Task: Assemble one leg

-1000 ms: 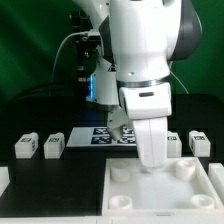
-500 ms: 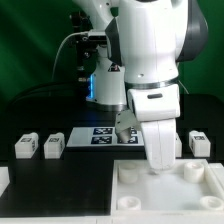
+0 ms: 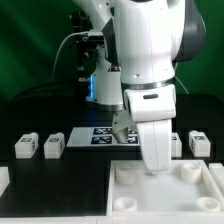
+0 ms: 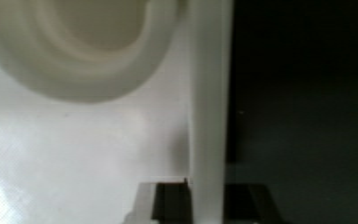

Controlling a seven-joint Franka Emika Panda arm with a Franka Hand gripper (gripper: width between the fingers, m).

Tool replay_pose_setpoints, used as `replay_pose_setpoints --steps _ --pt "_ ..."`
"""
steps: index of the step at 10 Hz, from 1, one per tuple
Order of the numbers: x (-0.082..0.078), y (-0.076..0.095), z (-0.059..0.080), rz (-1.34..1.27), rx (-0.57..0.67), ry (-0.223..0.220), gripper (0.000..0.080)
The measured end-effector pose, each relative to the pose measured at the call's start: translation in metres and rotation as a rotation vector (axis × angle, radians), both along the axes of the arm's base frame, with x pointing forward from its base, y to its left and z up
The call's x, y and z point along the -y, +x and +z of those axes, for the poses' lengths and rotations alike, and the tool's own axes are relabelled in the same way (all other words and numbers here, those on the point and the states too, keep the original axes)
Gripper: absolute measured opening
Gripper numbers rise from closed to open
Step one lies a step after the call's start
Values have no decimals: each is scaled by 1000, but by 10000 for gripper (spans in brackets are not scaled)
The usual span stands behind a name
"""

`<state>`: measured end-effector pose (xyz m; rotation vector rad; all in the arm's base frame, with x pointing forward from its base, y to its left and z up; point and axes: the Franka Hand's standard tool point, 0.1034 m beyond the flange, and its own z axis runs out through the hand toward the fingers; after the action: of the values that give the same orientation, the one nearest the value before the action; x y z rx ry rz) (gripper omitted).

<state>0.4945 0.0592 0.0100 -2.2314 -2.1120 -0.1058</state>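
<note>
The large white panel with round corner sockets lies at the front of the table. My gripper is down at its far edge, mostly hidden by the wrist. In the wrist view my gripper has one dark finger on each side of the panel's upright rim, shut on it. A round socket shows beside the rim. Two legs stand at the exterior view's left. Another leg stands at the right, with one more partly hidden by the arm.
The marker board lies behind the panel, between the legs. The arm's base and cables stand at the back. The table is black against a green backdrop.
The arm went toward the exterior view's right, then came back a little to the left. The panel shifted along with it.
</note>
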Motion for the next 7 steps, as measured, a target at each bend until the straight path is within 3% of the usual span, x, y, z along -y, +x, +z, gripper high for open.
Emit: replay_pose_setpoints --steps 7 --pt "1 0 0 -2 0 0 61"
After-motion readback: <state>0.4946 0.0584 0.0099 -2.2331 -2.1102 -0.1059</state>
